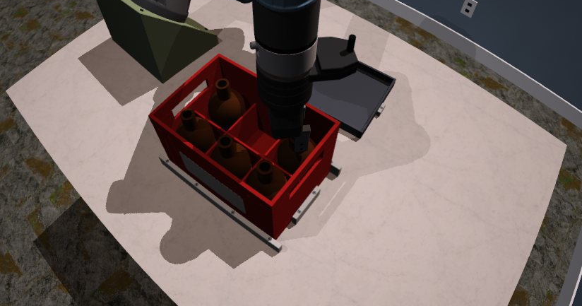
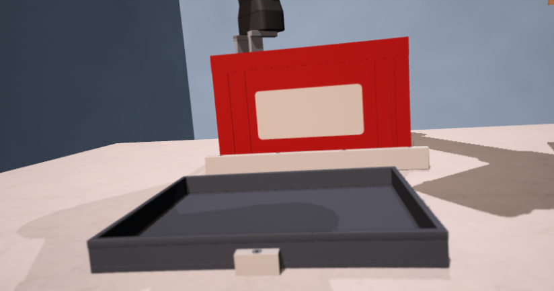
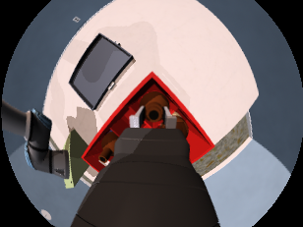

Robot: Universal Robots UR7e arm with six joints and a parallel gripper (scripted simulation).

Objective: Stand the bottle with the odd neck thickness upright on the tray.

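Observation:
The red crate (image 1: pixel 280 218) (image 2: pixel 232 107) (image 3: pixel 202 151) stands on the table. My gripper (image 1: pixel 296 143) (image 2: pixel 249 46) (image 3: pixel 153 111) points down into its back right compartment, seen in the top view, and is shut on the neck of a brown bottle (image 1: pixel 286 160) (image 3: pixel 153 104). That bottle is upright inside the crate. Four other brown bottles (image 1: pixel 227 109) (image 1: pixel 197 133) (image 1: pixel 231 157) (image 1: pixel 266 184) stand in the crate. The back middle compartment is empty. The dark tray (image 1: pixel 346 99) (image 2: pixel 348 250) (image 3: pixel 100 63) is empty. The fingers partly hide the held neck; neck thicknesses cannot be compared reliably.
Pale strips (image 1: pixel 232 212) (image 2: pixel 310 162) lie along the crate's sides. A small pale block (image 1: pixel 379 110) (image 2: pixel 256 263) sits at the tray's outer edge. The green wedge-shaped base (image 1: pixel 162 46) (image 3: pixel 74 156) stands beyond the crate. Crate walls and dividers surround the held bottle.

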